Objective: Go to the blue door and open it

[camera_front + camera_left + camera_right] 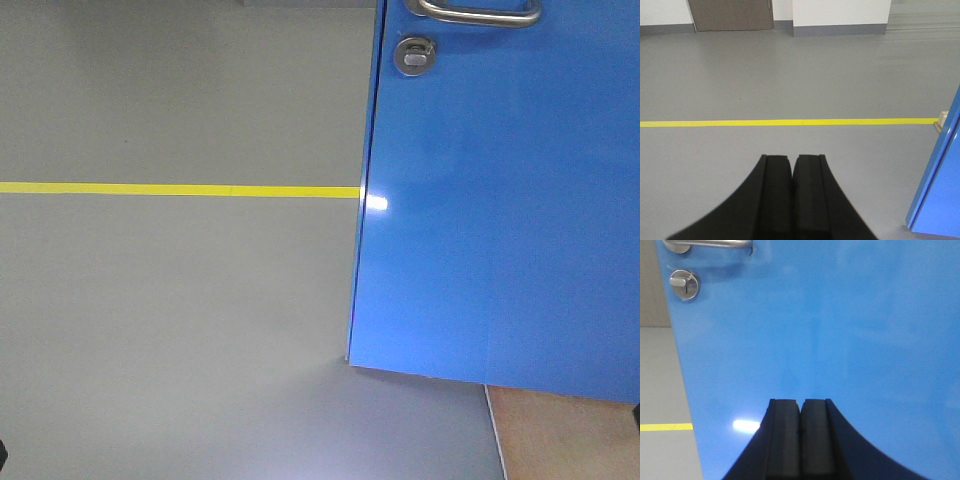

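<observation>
Robot's reached the tall glossy bright-blue door [500, 200]; approach looks done. Silver lever handle [480, 12] untouched, opening's left. Left gripper [792, 170] & right gripper [800, 412] jaws pressed together, empty.

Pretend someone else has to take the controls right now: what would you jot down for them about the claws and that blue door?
Left gripper: shut, empty, facing open grey floor and the yellow floor line.
Right gripper: shut, empty, pointed at the blue door.
The robot is up close to the door; its lever handle and thumb-turn lock sit above both grippers, untouched.
Done: the approach.
Left: raise a gripper to the handle, press it, swing the door open.
</observation>
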You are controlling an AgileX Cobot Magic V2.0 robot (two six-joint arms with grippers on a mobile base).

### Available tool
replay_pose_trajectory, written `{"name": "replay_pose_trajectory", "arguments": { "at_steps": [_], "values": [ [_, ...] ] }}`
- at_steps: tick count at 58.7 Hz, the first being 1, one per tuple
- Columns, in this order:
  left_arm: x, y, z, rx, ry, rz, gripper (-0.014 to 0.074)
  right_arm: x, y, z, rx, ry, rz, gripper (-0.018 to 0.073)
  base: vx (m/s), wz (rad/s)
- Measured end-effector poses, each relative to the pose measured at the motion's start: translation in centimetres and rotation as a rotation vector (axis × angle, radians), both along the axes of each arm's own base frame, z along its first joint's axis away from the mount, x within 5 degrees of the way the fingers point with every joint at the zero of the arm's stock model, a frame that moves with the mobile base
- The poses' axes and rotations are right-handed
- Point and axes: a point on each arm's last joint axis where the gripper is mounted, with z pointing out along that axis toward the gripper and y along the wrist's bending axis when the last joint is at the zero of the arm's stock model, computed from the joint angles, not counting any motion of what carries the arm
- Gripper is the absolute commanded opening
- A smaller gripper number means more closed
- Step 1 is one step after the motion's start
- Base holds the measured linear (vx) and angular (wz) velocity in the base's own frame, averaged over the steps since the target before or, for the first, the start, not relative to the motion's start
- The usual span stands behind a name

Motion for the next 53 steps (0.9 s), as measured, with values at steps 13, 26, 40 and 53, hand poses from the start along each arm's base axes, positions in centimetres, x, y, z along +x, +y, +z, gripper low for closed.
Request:
{"name": "replay_pose_trajectory", "arguments": {
  "at_steps": [13,26,40,53],
  "values": [
    [0.0,0.0,0.0,0.000,-0.001,0.000,0.0073,0.1,0.2,-1.8,0.059,0.035,0.013,0.0008,0.00,0.00],
    [0.0,0.0,0.0,0.000,-0.001,0.000,0.0073,0.2,0.2,-1.4,0.016,-0.006,0.026,0.0008,0.00,0.00],
    [0.0,0.0,0.0,0.000,-0.001,0.000,0.0073,0.2,0.3,-1.4,0.044,-0.011,0.028,0.0008,0.00,0.00],
    [0.0,0.0,0.0,0.000,-0.001,0.000,0.0073,0.2,0.3,-1.4,0.047,-0.009,0.028,0.0008,0.00,0.00]
  ]
}}
